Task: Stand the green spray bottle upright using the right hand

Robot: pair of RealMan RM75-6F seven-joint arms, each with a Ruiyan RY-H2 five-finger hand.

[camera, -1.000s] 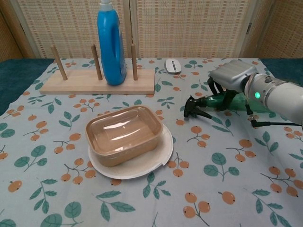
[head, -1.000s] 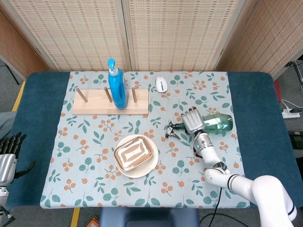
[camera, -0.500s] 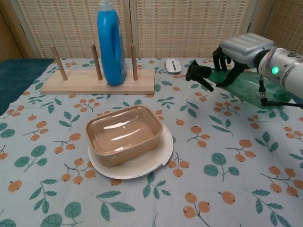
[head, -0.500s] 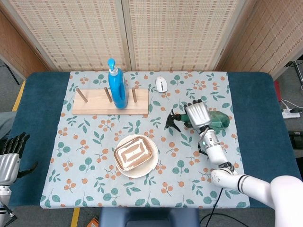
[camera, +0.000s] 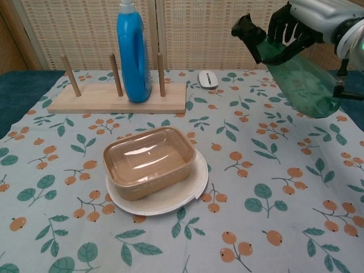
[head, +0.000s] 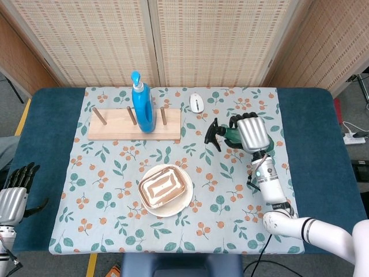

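Note:
My right hand (head: 251, 133) (camera: 307, 20) grips the green spray bottle (camera: 301, 79) around its neck and holds it lifted off the table. The bottle is tilted, its black nozzle (head: 212, 133) (camera: 247, 29) pointing up and to the left, its green body slanting down to the right. In the head view the hand hides most of the bottle's body. My left hand (head: 12, 196) hangs off the table's left edge, its dark fingers apart and holding nothing.
A wooden peg rack (head: 134, 124) at the back left holds a blue detergent bottle (head: 142, 103). A white mouse (head: 196, 103) lies to the right of the bottle. A lidded food container (camera: 149, 161) sits on a white plate (camera: 193, 190) at centre. A fruit-print cloth (head: 115, 222) covers the table.
My right hand has lifted the green spray bottle off the cloth and swung it from lying flat to steeply tilted, nozzle rising up and back. The left hand has barely shifted.

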